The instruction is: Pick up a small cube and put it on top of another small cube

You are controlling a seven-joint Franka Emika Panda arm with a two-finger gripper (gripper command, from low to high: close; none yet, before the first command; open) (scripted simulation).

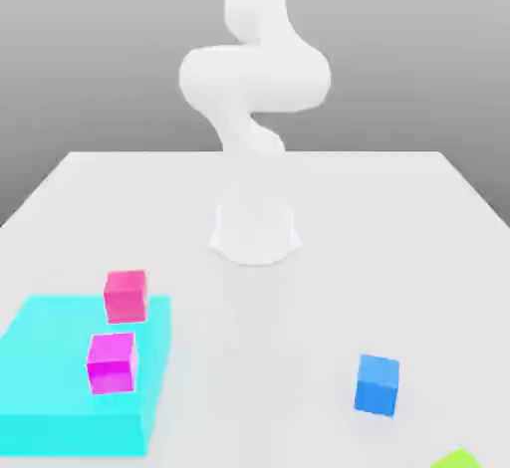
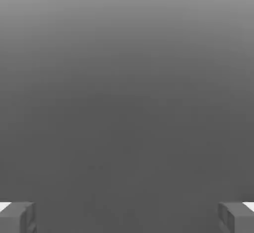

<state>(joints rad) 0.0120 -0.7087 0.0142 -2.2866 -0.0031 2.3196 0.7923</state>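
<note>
Grey backdrop, shading lighter toward the horizon, behind a pale white desk (image 1: 418,257) that runs across the exterior view. White arm (image 1: 254,88) rises from a round base at the desk's middle, far side; its upper links bulge toward the camera and continue out of the top of the picture.

Objects on the desk, exterior view:
- Lime-green cube (image 1: 458,459): at the bottom edge, toward the exterior view's right, cut off by the edge so that just its top face and a corner can be seen. Resting on the desk, nothing touching it.
- Blue cube (image 1: 378,384): near the green one, a little farther from the camera and toward the exterior view's left of it. The two are apart, with bare desk between them. Sits flat, upright.
- Cyan slab (image 1: 60,396): flat, low block at the exterior view's lower left, well apart from the blue and green cubes.
- Magenta cube (image 1: 111,362): on top of the cyan slab.
- Pink cube (image 1: 126,295): at the slab's far edge; whether it sits on the slab or on the desk just behind it cannot be told.

Hand view: gripper (image 2: 127,217) with jaws spread wide, one grey fingertip (image 2: 17,217) at each lower corner of the picture, only plain grey background between them. Nothing held.
</note>
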